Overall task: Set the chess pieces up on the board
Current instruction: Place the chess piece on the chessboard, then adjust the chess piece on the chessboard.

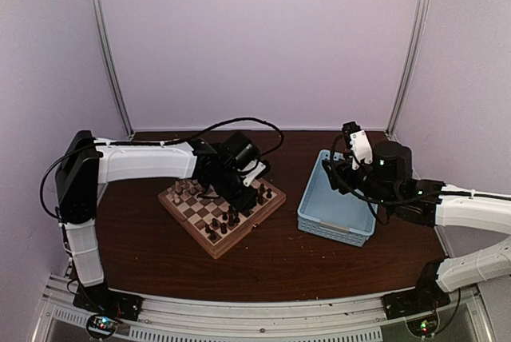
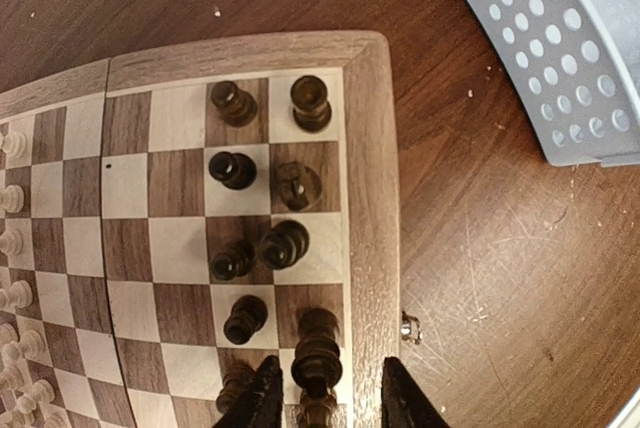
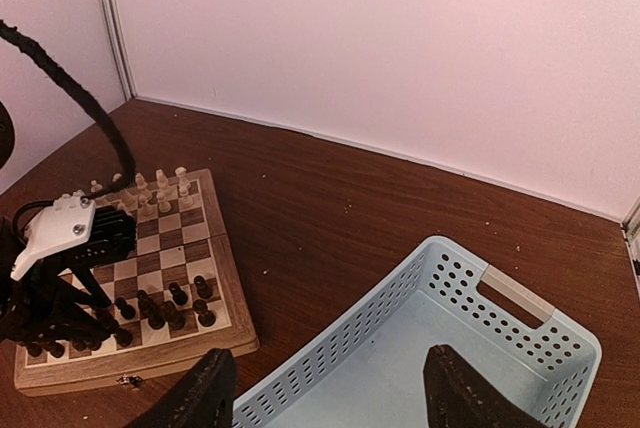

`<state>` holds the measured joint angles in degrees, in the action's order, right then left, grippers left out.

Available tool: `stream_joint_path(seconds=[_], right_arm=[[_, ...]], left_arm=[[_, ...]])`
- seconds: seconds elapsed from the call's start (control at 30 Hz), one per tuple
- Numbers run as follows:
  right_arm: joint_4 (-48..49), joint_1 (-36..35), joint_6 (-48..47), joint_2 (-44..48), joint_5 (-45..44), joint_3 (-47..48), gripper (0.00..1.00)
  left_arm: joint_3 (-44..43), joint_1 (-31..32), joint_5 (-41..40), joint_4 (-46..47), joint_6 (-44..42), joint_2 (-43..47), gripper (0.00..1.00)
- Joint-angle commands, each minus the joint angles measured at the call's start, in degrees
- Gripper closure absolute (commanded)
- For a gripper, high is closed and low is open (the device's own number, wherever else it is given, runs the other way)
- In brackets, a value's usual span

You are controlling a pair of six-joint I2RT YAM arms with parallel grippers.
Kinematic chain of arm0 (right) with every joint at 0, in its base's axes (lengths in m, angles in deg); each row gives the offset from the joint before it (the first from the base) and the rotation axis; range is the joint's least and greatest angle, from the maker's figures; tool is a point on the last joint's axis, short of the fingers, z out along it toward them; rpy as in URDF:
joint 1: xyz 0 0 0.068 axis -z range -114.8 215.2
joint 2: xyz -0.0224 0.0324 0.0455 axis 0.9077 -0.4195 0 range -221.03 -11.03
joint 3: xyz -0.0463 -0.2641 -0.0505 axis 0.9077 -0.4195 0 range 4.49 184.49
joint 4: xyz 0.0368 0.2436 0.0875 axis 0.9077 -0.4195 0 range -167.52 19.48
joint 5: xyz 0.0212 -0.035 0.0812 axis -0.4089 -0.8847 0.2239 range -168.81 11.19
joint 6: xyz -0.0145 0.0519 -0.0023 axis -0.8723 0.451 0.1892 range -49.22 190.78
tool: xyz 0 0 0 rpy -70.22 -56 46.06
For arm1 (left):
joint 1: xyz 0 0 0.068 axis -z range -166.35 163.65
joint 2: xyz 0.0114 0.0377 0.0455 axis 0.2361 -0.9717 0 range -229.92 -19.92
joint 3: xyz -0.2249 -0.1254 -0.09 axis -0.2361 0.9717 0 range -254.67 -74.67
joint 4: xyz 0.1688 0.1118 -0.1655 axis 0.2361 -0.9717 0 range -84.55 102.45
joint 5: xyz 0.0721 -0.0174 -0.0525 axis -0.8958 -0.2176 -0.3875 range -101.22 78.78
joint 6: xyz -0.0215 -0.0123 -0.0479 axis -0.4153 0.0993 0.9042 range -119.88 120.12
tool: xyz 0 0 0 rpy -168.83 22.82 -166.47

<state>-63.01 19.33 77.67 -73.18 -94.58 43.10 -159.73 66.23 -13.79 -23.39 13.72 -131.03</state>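
Observation:
The board (image 1: 217, 251) lies left of centre on the table, turned like a diamond. Dark chess pieces (image 2: 285, 243) stand in two rows along its border (image 2: 370, 198); cream ones (image 2: 12, 193) line the opposite side. My left gripper (image 2: 325, 398) hangs over the dark end (image 1: 243, 194). A tall dark piece (image 2: 318, 343) stands upright between its fingers, with a gap on both sides. My right gripper (image 3: 330, 393) is open and holds nothing, hovering over the basket. From there the board (image 3: 235, 298) shows both the dark and the cream pieces (image 3: 160, 188).
A light blue lattice basket (image 1: 335, 230) sits right of the board, its inside bare (image 3: 470, 348); its corner (image 2: 560, 48) lies close to the board's edge. A black cable (image 1: 239, 122) loops behind the left arm. Pale walls enclose the dark wooden table (image 1: 263, 270).

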Motion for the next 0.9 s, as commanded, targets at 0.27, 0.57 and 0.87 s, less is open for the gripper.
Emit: stream_joint_path(seconds=[0.27,0.57,0.87], right_arm=[[1.01,0.45,1.09,0.26,1.34,-0.55,0.33],[0.5,0.44,1.19,0.8,1.49,-0.64,0.33],[0.75,0.43,1.45,0.65,1.7,-0.55,0.33]], left_arm=[[1.6,0.22,1.77,-3.36,1.77,5.68,0.67],[2.61,0.24,1.3,-4.03,1.72,4.88,0.67],[2.97,0.25,0.72,-4.11,1.43,3.4,0.67]])
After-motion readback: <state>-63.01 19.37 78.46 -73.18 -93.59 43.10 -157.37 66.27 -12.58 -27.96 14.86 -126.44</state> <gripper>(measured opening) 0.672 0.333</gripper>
